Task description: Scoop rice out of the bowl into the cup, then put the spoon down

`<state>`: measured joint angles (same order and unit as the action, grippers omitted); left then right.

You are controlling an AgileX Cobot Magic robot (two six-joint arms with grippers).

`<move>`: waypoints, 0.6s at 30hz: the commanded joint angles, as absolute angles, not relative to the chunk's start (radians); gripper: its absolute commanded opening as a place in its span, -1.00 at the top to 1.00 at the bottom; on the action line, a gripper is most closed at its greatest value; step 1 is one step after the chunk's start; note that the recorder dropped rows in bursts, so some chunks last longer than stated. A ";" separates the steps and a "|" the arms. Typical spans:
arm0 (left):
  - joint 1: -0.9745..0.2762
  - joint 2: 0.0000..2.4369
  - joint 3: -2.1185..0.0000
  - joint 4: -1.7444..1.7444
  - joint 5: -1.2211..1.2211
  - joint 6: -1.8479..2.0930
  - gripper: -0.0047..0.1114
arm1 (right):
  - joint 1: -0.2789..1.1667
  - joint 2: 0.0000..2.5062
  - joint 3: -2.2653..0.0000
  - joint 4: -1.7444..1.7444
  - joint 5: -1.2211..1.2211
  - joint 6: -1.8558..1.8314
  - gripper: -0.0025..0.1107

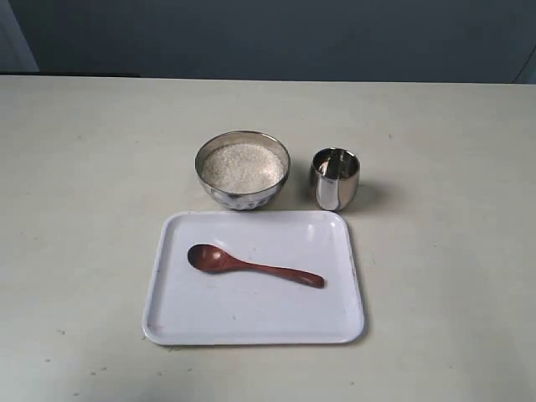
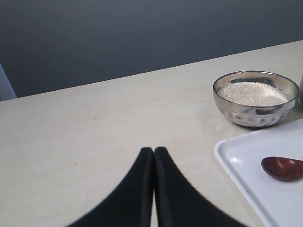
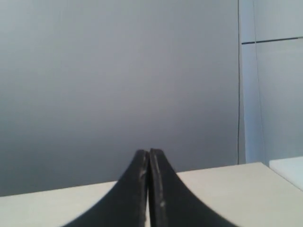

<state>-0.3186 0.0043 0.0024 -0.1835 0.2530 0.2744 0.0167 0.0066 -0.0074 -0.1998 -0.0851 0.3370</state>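
The steel bowl [image 1: 243, 170] stands mid-table, filled with a pale heap of rice [image 1: 242, 166]. To its right stands the small steel cup [image 1: 336, 178]. The dark wooden spoon [image 1: 253, 265] lies flat on a white tray [image 1: 176, 318], its oval bowl to the left. Neither arm shows in the exterior view. In the left wrist view my left gripper [image 2: 154, 150] is shut and holds nothing, well away from the bowl [image 2: 255, 98], the rice [image 2: 252, 93] and the spoon [image 2: 282, 168]. My right gripper [image 3: 149, 152] is shut too, facing a grey wall over bare table.
The white tray [image 2: 241, 163] lies in front of the bowl and cup. The pale table [image 1: 84, 209] spreads wide to both sides. A dark wall [image 1: 268, 38] runs along its far edge.
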 commanded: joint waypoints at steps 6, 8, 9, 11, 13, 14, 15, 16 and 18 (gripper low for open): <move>-0.324 0.000 0.000 -0.181 0.241 0.272 0.91 | 0.012 0.000 0.000 -0.208 0.039 0.341 0.95; -0.324 0.000 0.000 -0.181 0.241 0.272 0.91 | 0.012 0.000 0.000 -0.208 0.048 0.341 0.95; -0.324 0.000 0.000 -0.181 0.241 0.272 0.91 | 0.012 0.000 0.000 -0.208 0.051 0.341 0.95; -0.324 0.000 0.000 -0.181 0.241 0.272 0.91 | 0.012 0.000 0.000 -0.206 0.052 0.341 0.95; -0.324 0.000 0.000 -0.181 0.241 0.272 0.91 | 0.012 0.000 0.000 -0.199 0.050 0.341 0.95; -0.324 0.000 0.000 -0.181 0.241 0.272 0.91 | 0.012 0.000 0.000 -0.199 0.050 0.341 0.95; -0.324 0.000 0.000 -0.181 0.241 0.272 0.91 | 0.012 0.000 0.000 -0.199 0.050 0.341 0.95; -0.324 0.000 0.000 -0.181 0.241 0.272 0.91 | 0.012 0.000 0.000 -0.199 0.050 0.341 0.95; -0.324 0.000 0.000 -0.181 0.241 0.272 0.91 | 0.012 0.000 0.000 -0.199 0.050 0.341 0.95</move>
<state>-0.3186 0.0043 0.0024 -0.1835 0.2530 0.2744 0.0167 0.0048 -0.0074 -0.1998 0.0487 0.3394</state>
